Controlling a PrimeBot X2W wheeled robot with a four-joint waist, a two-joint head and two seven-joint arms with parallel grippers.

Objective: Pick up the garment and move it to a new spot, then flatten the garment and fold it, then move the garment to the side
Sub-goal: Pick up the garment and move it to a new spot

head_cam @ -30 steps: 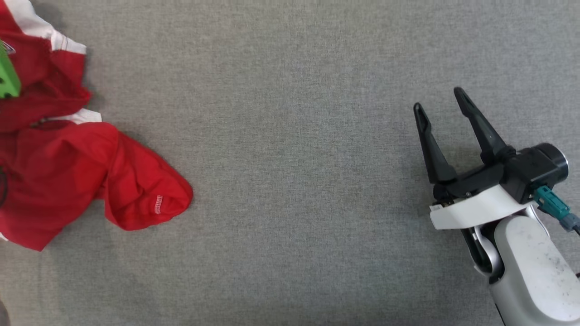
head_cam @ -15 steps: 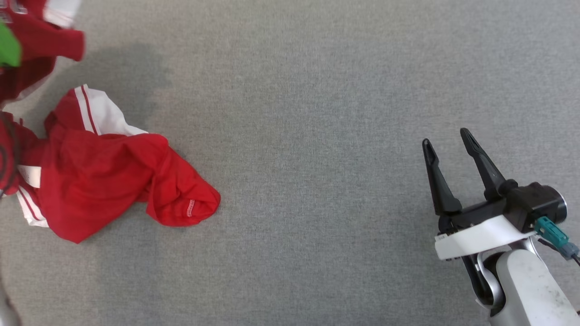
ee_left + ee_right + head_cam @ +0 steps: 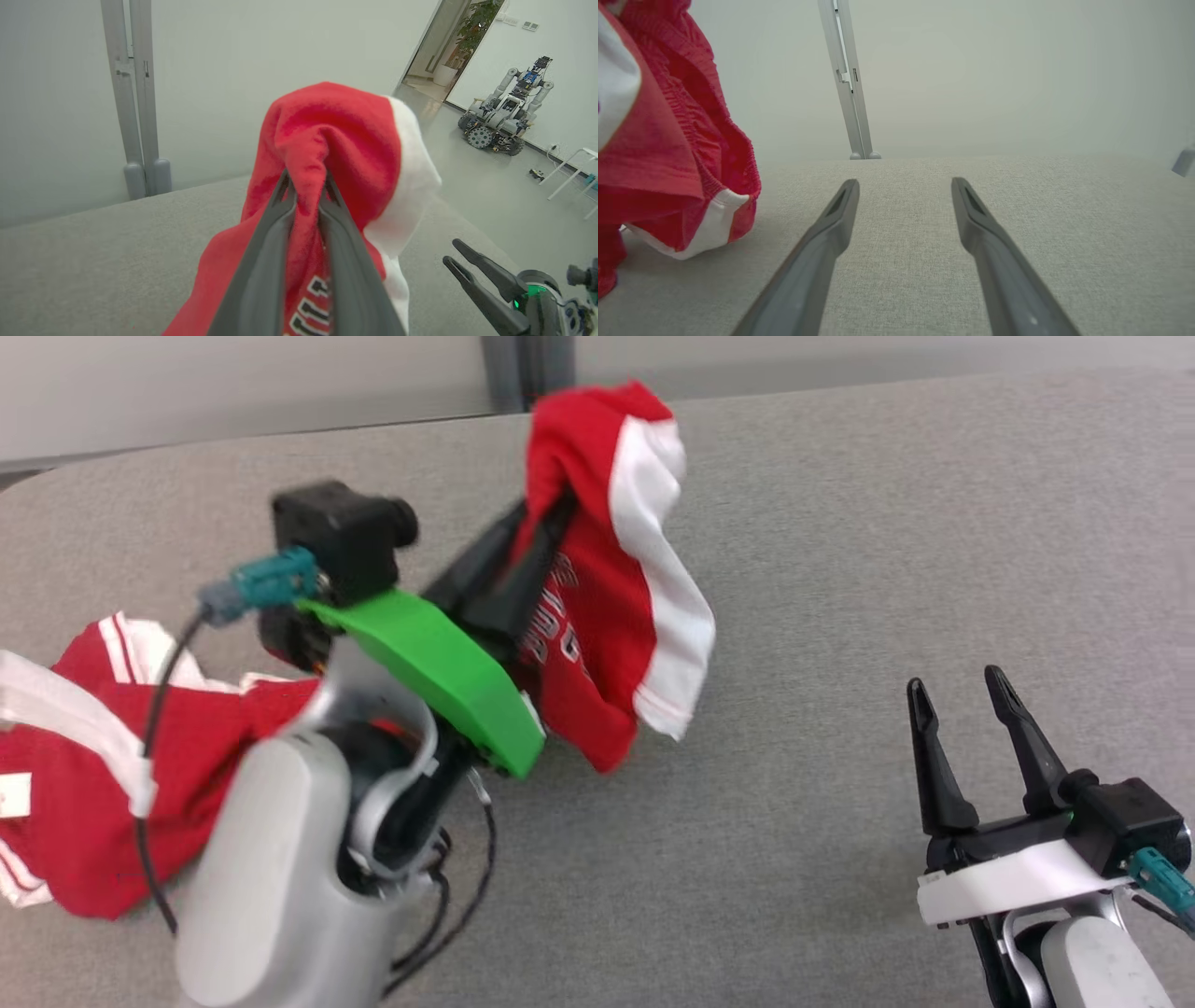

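The garment (image 3: 597, 607) is red with white panels and lettering. My left gripper (image 3: 546, 518) is shut on a bunch of it and holds that part up above the grey surface, while the remainder trails down to a heap at the left. In the left wrist view the two fingers pinch the garment (image 3: 336, 140) at the left gripper's tips (image 3: 306, 179). My right gripper (image 3: 962, 695) stands open at the lower right, apart from the cloth. Between its spread fingers, the right gripper (image 3: 903, 186) has nothing, and the garment (image 3: 668, 140) hangs to its left.
The grey fabric surface (image 3: 840, 569) stretches wide, with its far edge at the top of the head view. A grey post (image 3: 847, 79) stands behind that edge against a pale wall. Another robot (image 3: 507, 116) stands far off on the floor.
The head camera has tilted up, so the far edge now shows. My left arm has come into view, lifting part of the garment rightward toward the middle. The right gripper stays open.
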